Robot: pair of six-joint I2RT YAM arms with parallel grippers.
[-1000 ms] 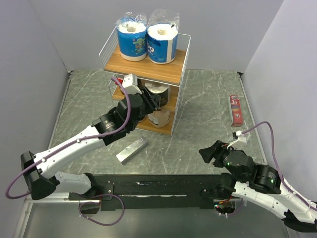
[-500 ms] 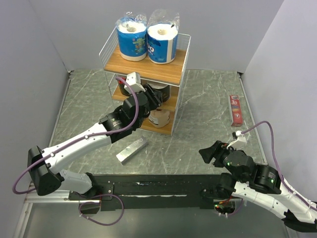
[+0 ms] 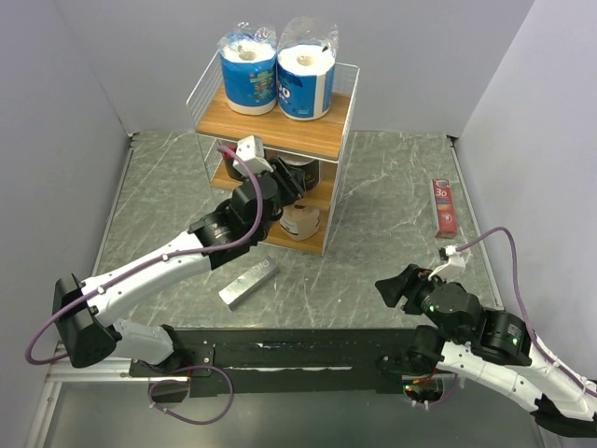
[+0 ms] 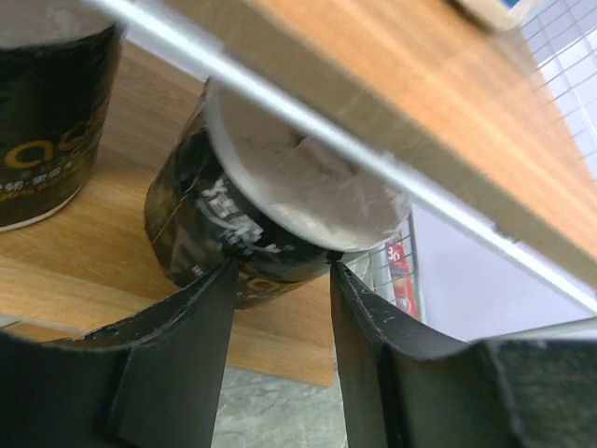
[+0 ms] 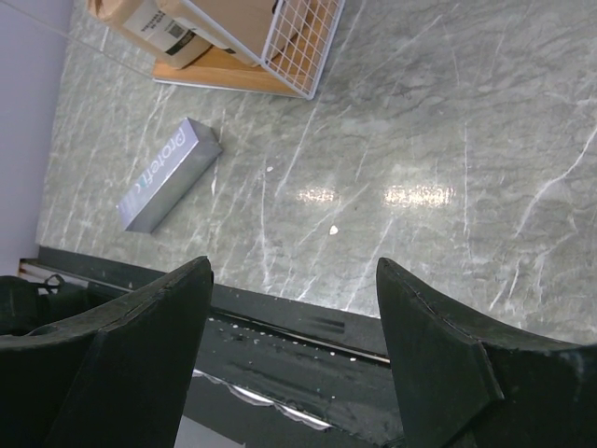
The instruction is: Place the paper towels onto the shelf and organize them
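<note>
Left claw (image 4: 283, 268) opens at black-wrapped roll (image 4: 210, 224) on shelf (image 4: 93, 257); right claw (image 5: 291, 271) agape; silver bar (image 5: 168, 175) reads "Protef".

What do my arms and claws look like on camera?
The left arm and right arm share white links and black joint housings, each with a purple cable. Green lights dot the right one. The left claw and right claw are black, two tapered fingers each.

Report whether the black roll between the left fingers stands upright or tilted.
Tilted: the roll leans, white top facing the left wrist camera, unlike the upright roll beside it.
</note>
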